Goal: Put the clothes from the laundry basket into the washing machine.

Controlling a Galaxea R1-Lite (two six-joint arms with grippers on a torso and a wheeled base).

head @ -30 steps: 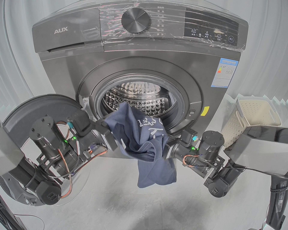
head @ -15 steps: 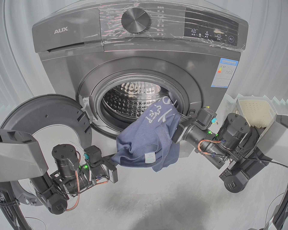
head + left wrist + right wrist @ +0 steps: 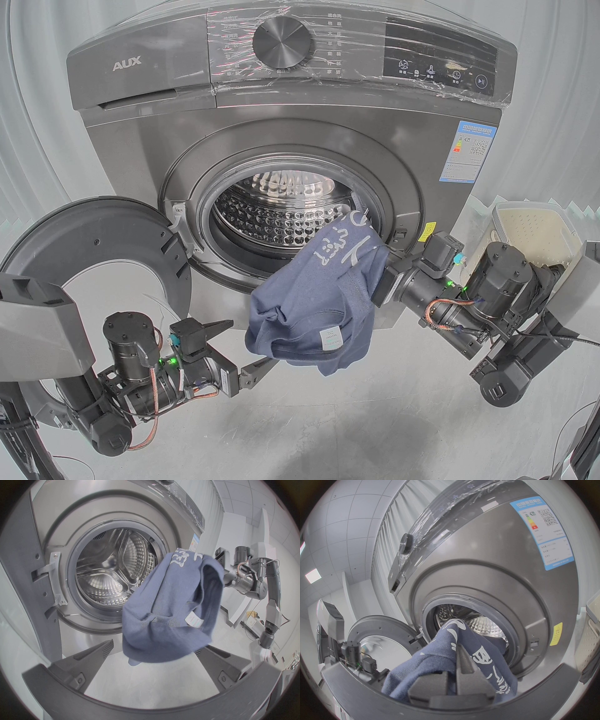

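Observation:
A navy shirt [image 3: 319, 294] with white print hangs in front of the washing machine's open drum [image 3: 281, 206], below its lower right rim. My right gripper [image 3: 379, 282] is shut on the shirt's right side; in the right wrist view its closed fingers [image 3: 462, 670] pinch the shirt [image 3: 490, 664] before the drum [image 3: 475, 623]. My left gripper [image 3: 240, 350] stands open, low and left of the shirt's hanging hem, holding nothing. In the left wrist view the shirt [image 3: 168, 611] dangles just beyond the spread fingers [image 3: 93, 655].
The round machine door [image 3: 94, 244] is swung open to the left, behind my left arm. The cream laundry basket [image 3: 537, 228] stands on the floor at the right, behind my right arm. Bare grey floor [image 3: 300, 425] lies below the shirt.
My left gripper let go of the shirt, dropped low and opened. My right gripper carried the shirt up and right toward the drum's rim.

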